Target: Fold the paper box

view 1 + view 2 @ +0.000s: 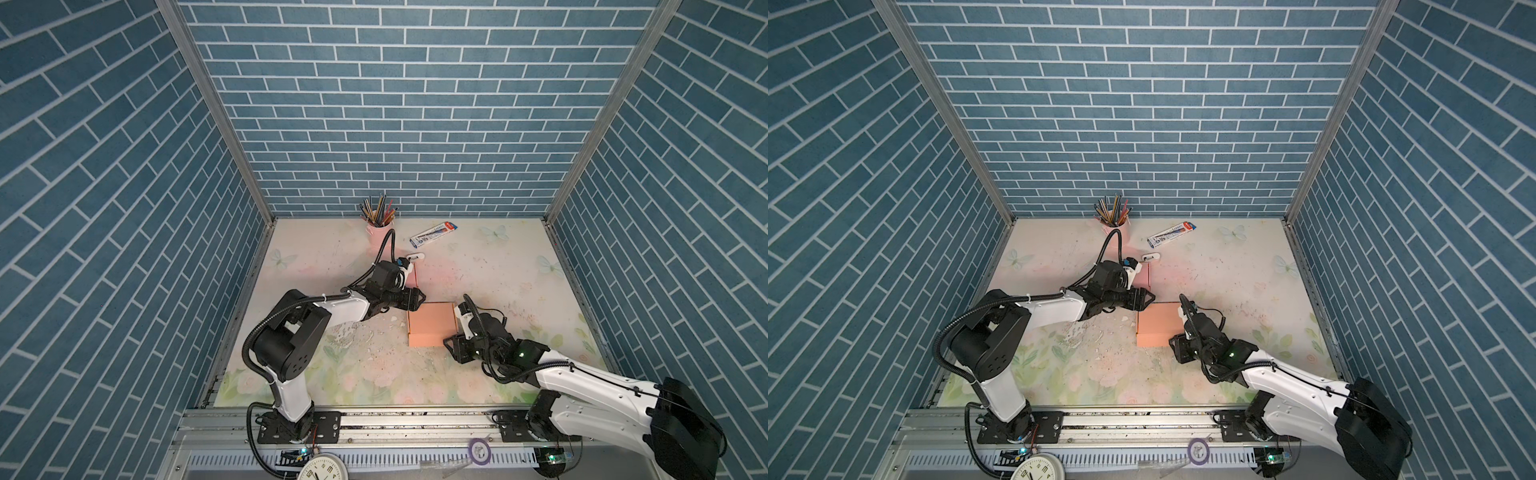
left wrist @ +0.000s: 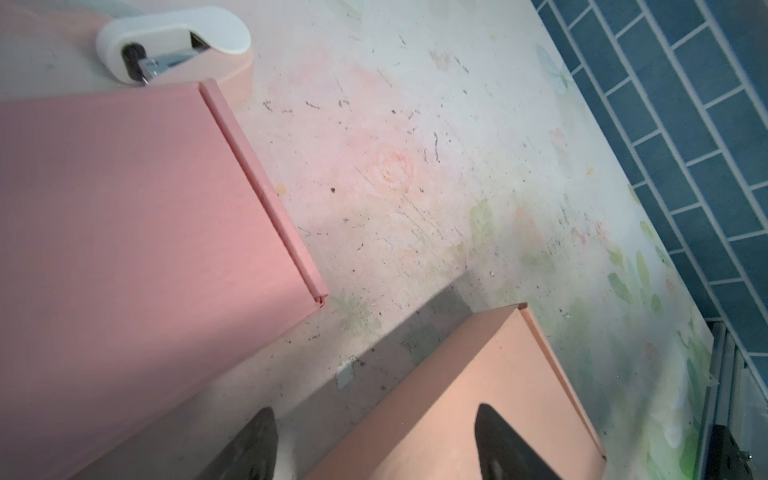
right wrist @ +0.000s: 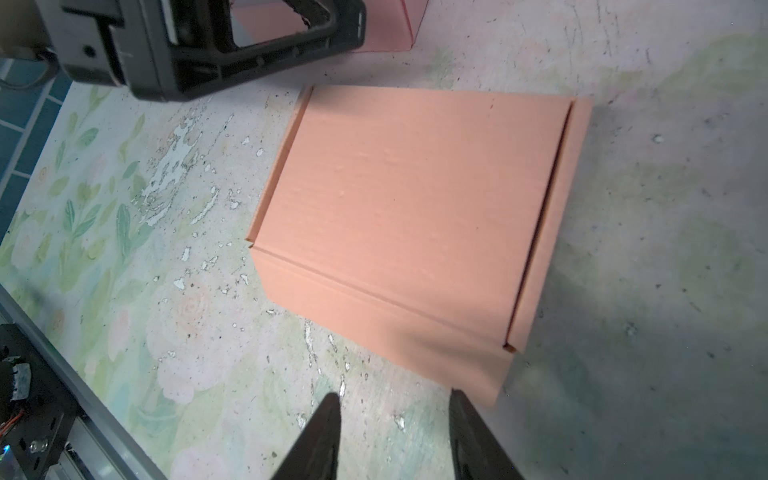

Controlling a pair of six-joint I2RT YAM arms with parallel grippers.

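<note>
On the floral table (image 1: 498,266), between the two grippers, the paper box (image 1: 431,322) is lying flat with its lid down. The side flaps are looking tucked in, so the fold is judged nearly finished.

The box is sitting just ahead of the right gripper (image 3: 392,399). It is lying partly under the left gripper (image 2: 374,411), and the two tools are standing at opposite corners of it. Its longer side is appearing to run from the left gripper's side across to the right's, but the shape is close to square, so this is a judgement. Both arms are about equally near.

On the left gripper's other side a pink box-like piece (image 2: 145,187) is lying. A white stapler (image 2: 174,37) is sitting just past that piece.

- **Left gripper:** the jaws are standing wide apart and holding nothing. One finger (image 2: 498,440) is hanging over the lid's corner and the other over bare table. Contact cannot be told.
- **Right gripper:** the jaws are standing partly apart and are empty. One finger (image 3: 473,436) is sitting at the box's nearest corner, either touching or just clear; which cannot be told.

Any coming press is likely depending on how well the lid is seating along the front edge nearest the right gripper.
</note>
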